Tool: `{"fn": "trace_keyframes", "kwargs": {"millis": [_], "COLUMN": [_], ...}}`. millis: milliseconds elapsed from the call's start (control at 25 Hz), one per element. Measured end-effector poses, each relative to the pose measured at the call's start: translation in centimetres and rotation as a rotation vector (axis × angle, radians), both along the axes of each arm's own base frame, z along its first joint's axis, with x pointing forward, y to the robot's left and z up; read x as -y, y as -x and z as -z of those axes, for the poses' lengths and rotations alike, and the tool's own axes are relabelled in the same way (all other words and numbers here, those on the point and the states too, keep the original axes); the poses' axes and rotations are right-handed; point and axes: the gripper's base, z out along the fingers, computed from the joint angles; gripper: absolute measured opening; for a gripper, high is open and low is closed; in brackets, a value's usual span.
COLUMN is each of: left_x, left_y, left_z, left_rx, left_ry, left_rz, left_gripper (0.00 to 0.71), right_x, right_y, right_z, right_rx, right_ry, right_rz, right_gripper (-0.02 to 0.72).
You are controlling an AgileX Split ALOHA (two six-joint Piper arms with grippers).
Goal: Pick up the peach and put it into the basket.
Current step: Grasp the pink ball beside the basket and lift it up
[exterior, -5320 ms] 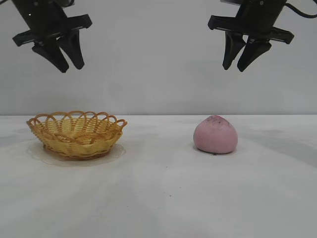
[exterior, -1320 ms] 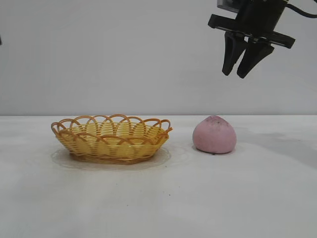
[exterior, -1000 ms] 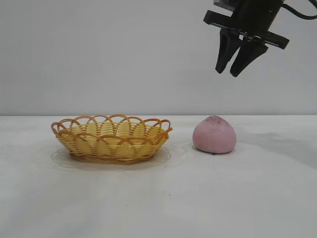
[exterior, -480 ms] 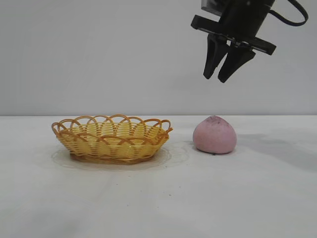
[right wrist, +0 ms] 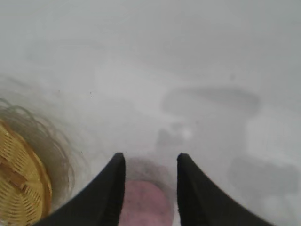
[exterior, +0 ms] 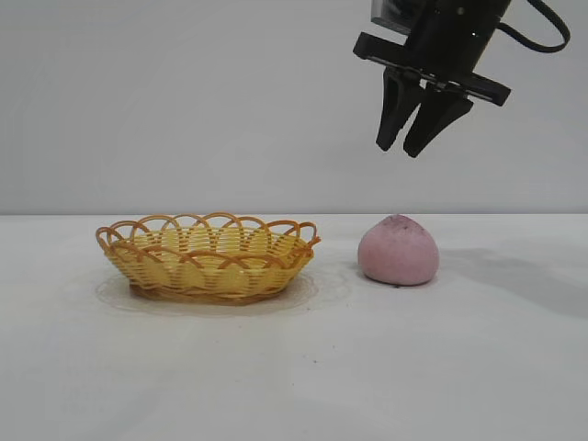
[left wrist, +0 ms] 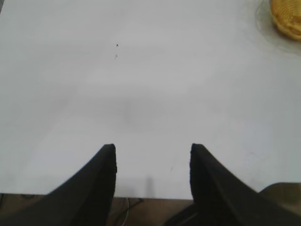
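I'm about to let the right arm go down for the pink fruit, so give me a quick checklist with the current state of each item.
1. Right hand above the dusty-pink domed peach, apart from it: ok.
2. Right hand open, holding nothing: ok.
3. Peach seen between the fingers in the right wrist view: ok.
4. Peach resting alone on the white table, apart from the yellow oval wicker basket: ok.
5. Basket upright, nothing visible inside: ok.
6. Left hand open over bare table, away from the basket: ok.
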Motion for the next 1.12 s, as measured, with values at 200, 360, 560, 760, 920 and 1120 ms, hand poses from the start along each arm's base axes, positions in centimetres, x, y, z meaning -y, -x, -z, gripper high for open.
{"fn": "trace_keyframes", "kwargs": {"millis": [200, 360, 560, 760, 920, 1120], "left_x": [0.2, 0.2, 0.2, 0.2, 0.2, 0.2], "left_y": [0.1, 0.1, 0.1, 0.1, 0.1, 0.1], "left_z": [0.0, 0.0, 0.0, 0.0, 0.0, 0.0], "left_rx": [0.002, 0.002, 0.002, 0.002, 0.002, 0.002], "left_ry": [-0.002, -0.002, -0.002, -0.002, -0.002, -0.004], "left_rz": [0.022, 0.026, 0.028, 0.028, 0.028, 0.029], "left_gripper": [0.312, 0.312, 0.312, 0.312, 0.312, 0.312], "right_x": [0.0, -0.1, -1.1, -1.6, -1.6, -3.1], "right_y": [0.5, 0.5, 0.6, 0.6, 1.0, 2.1], "right_z": [1.0, 3.9, 7.6, 6.5, 2.7, -2.2], "right_rx": [-0.087, -0.192, -0.271, -0.223, -0.131, -0.007], "right_ry": [0.019, 0.039, 0.061, 0.075, 0.049, -0.053], "right_rz": [-0.033, -0.047, -0.067, -0.09, -0.115, -0.182], "right_gripper": [0.267, 0.267, 0.218, 0.0, 0.0, 0.0]}}
